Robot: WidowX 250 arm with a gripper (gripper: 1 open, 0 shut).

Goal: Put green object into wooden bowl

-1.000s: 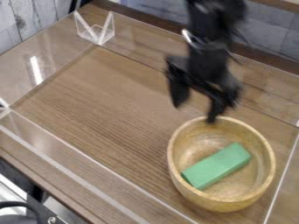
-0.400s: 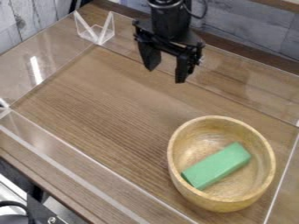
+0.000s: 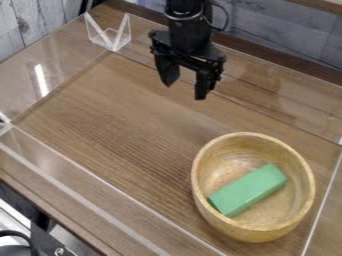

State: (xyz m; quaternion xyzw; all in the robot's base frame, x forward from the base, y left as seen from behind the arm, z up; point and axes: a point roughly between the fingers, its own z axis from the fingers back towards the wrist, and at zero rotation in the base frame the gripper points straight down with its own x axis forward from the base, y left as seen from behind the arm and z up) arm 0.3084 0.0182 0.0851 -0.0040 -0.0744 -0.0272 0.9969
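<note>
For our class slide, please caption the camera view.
The green block lies inside the wooden bowl, with the open gripper hovering away from it.

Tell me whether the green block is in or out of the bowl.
In: the green block lies inside the wooden bowl, with the rim surrounding it.

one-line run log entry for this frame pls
task: green object into wooden bowl | object: inside bowl, lying flat or nearly so | gripper: open, above table, away from bowl | status: placed
</note>
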